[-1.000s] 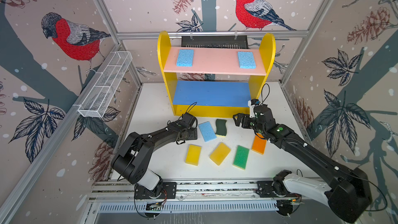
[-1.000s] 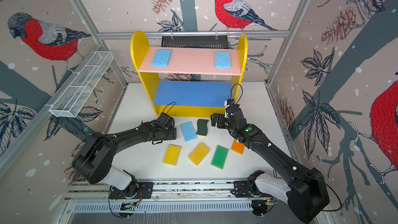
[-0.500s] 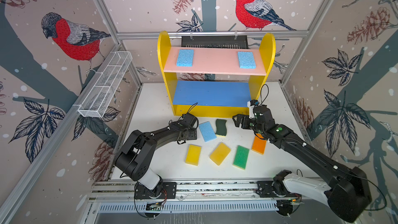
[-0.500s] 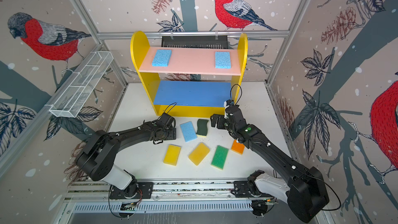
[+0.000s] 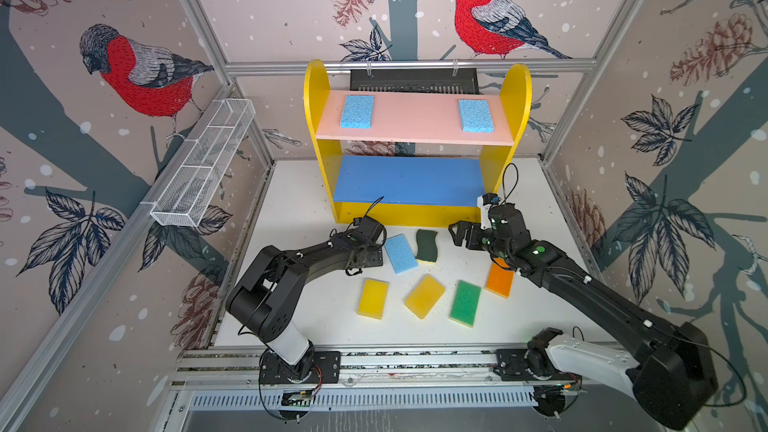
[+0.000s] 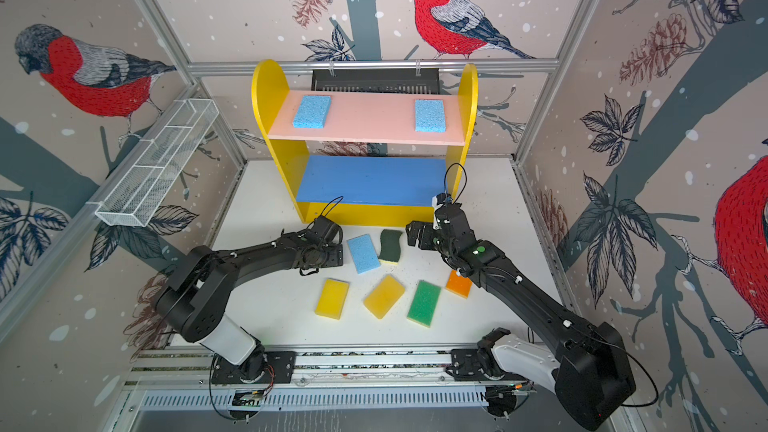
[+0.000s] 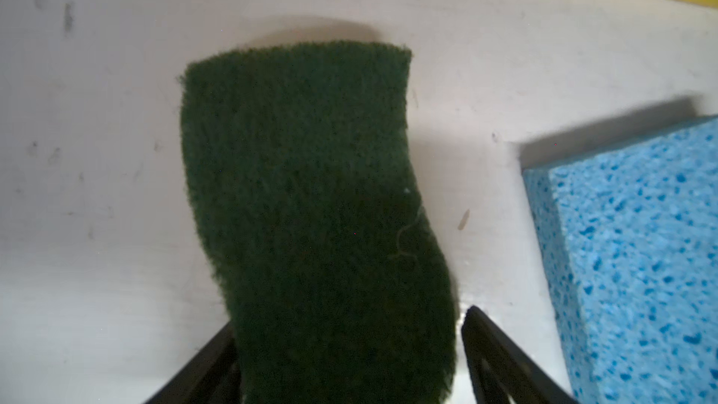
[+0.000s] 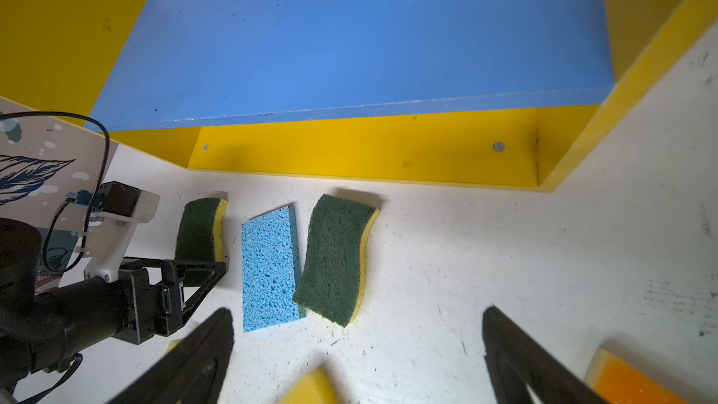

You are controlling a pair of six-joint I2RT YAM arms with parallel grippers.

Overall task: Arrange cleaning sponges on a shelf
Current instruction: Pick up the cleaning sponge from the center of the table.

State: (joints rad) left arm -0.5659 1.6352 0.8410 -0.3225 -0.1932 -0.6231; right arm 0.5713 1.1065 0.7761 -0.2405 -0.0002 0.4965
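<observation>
Left wrist view first: check the left gripper [image 7: 349, 320], partly closed astride the dark-green wavy-edged foam sponge [image 7: 303, 172], one finger along each long side; cannot tell whether truly pinching, given a pale sliver beside one finger. Find that sponge flat on the white table [image 7: 97, 149], near the front of the yellow-sided three-level shelf [image 5: 312, 118] and just beside a light blue rectangular sponge [image 7: 629, 250]. Squeeze only to a visible dent in the foam, then lift straight up before swinging, so as not to drag the blue neighbour. Aim for the bare blue middle board [image 5: 409, 178], clearing its front edge and setting down flat. Keep the right gripper [image 8: 357, 310], spread wide and holding nothing, hovering near the other dark-green sponge [image 8: 334, 258], well out of the path.
</observation>
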